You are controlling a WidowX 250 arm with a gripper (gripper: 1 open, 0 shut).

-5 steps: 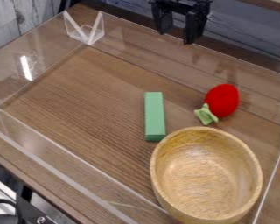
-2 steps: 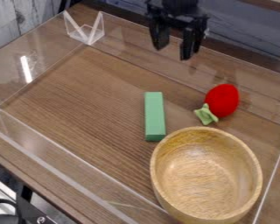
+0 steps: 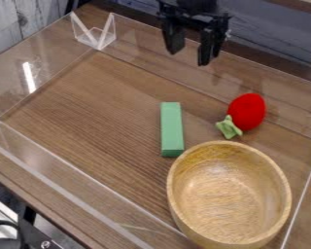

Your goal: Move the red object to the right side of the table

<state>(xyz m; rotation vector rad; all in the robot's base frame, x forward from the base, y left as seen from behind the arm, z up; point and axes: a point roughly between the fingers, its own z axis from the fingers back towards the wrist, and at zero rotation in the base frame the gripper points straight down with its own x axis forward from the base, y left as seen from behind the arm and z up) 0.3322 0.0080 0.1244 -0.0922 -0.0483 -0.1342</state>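
The red object (image 3: 248,110) is a small rounded toy fruit with a light-green stem piece at its lower left. It lies on the wood-grain table (image 3: 93,117) toward the right, just above the rim of a wooden bowl. My gripper (image 3: 194,46) hangs at the top centre, pointing down, well up and to the left of the fruit. Its black fingers (image 3: 175,41) stand apart with nothing between them.
A large wooden bowl (image 3: 229,193) fills the lower right. A flat green rectangular block (image 3: 173,128) lies left of the fruit. Low clear acrylic walls (image 3: 28,73) border the tabletop, with a clear bracket (image 3: 93,32) at the far left corner.
The gripper has come lower and further into view, shifting slightly left, still open. The fruit, block and bowl have not moved.
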